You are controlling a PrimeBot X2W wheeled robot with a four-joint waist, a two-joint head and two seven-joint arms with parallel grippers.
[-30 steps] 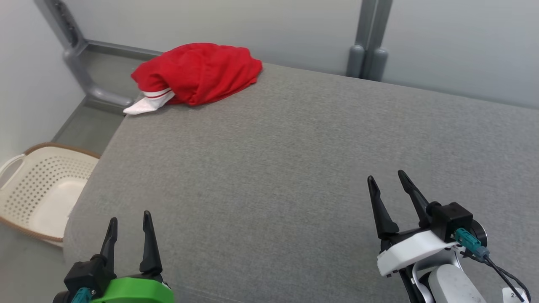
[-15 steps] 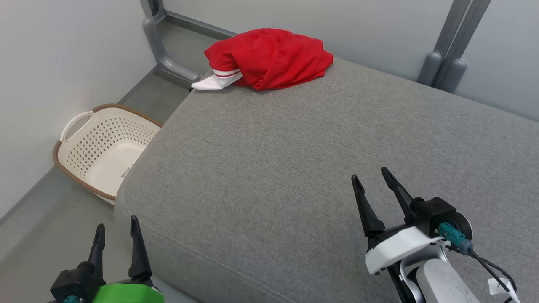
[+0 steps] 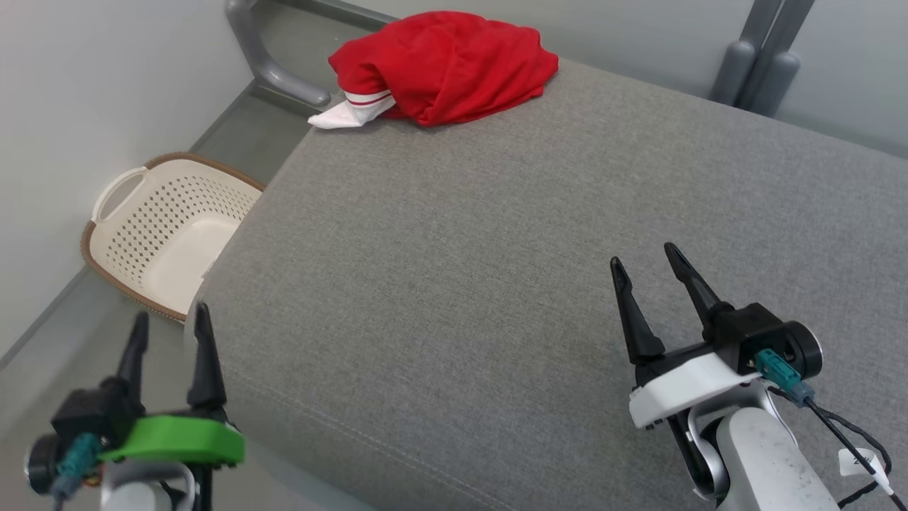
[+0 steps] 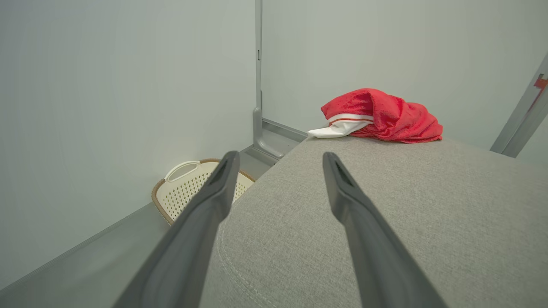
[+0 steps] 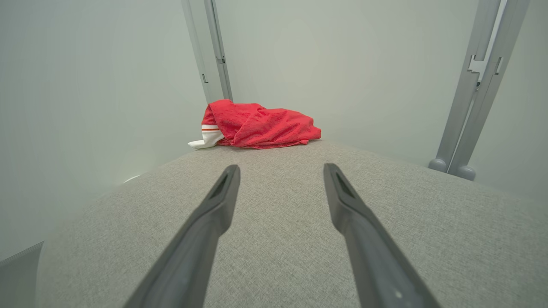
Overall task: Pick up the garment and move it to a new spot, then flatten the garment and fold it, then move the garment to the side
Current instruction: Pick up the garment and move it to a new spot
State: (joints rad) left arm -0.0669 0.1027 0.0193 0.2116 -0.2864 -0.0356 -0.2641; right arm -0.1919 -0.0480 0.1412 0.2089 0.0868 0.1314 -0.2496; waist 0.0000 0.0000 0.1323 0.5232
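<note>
garment (image 3: 447,67) heaped at far corner of cushion (image 3: 496,248); left gripper (image 3: 172,312), right gripper (image 3: 642,254) spread, empty

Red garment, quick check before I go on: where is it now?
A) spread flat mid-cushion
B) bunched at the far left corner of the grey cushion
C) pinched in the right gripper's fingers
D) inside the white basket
B: the red garment lies crumpled at the far left corner of the grey cushion, well apart from the open left gripper and right gripper; the white basket stands on the floor beside the cushion.
</note>
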